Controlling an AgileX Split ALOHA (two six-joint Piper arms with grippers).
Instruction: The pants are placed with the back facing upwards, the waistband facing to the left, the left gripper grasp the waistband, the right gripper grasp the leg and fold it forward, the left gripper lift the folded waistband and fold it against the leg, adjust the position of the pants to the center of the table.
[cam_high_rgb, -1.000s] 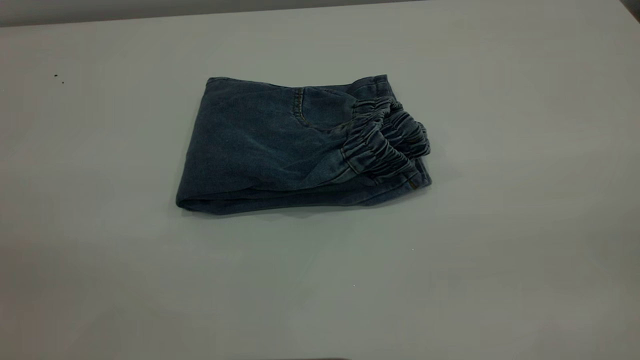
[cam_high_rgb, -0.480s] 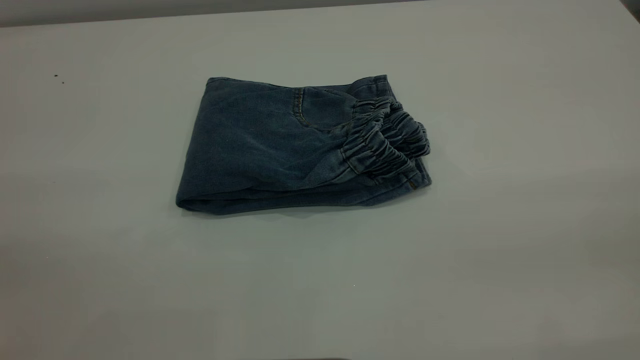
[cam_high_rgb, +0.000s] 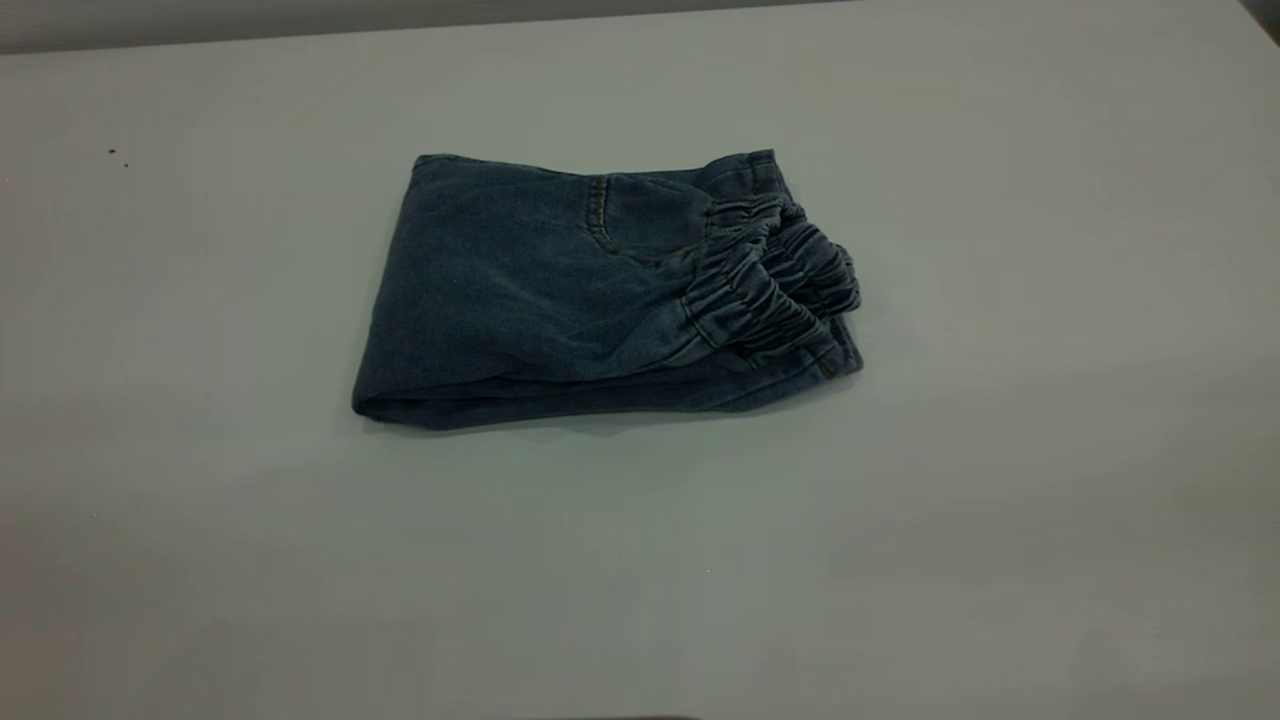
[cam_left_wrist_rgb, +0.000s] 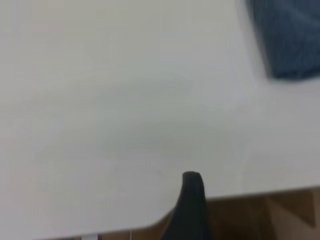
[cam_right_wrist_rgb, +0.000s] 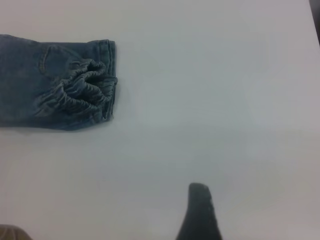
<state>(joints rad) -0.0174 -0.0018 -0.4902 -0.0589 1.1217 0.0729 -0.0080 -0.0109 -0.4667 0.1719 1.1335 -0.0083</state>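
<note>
The folded pants (cam_high_rgb: 600, 295) have not moved; they lie well apart from both hands.

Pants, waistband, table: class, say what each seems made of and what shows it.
The pants: blue denim, probably cotton, matte, with tan stitching and faded patches. The waistband: the same denim gathered into tight ruffles, suggesting elastic inside. The table: smooth pale surface, perhaps laminate; the look leaves it open.
</note>
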